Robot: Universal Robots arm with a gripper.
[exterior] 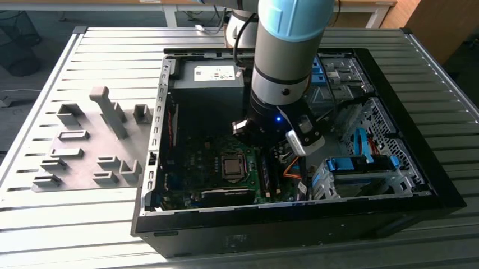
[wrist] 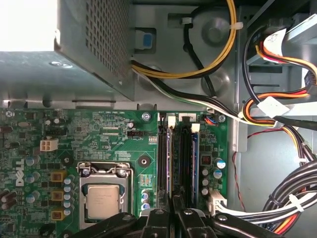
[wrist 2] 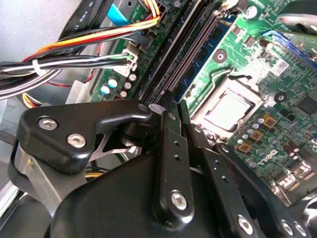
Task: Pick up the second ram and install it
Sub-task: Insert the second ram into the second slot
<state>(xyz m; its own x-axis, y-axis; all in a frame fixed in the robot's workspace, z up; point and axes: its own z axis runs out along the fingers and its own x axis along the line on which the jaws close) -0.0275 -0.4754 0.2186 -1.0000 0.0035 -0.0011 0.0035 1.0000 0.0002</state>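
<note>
arm: silver-grey tube, light-blue joint cap | wrist: black, small blue light | gripper: matte black linkage fingers (silver screw heads throughout)

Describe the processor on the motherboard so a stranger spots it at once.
Inside the open black computer case on the slatted metal table lies a green motherboard. Near its middle sits the processor: a flat, square silver plate clamped in a metal frame, unlike the long dark slots beside it.
</note>
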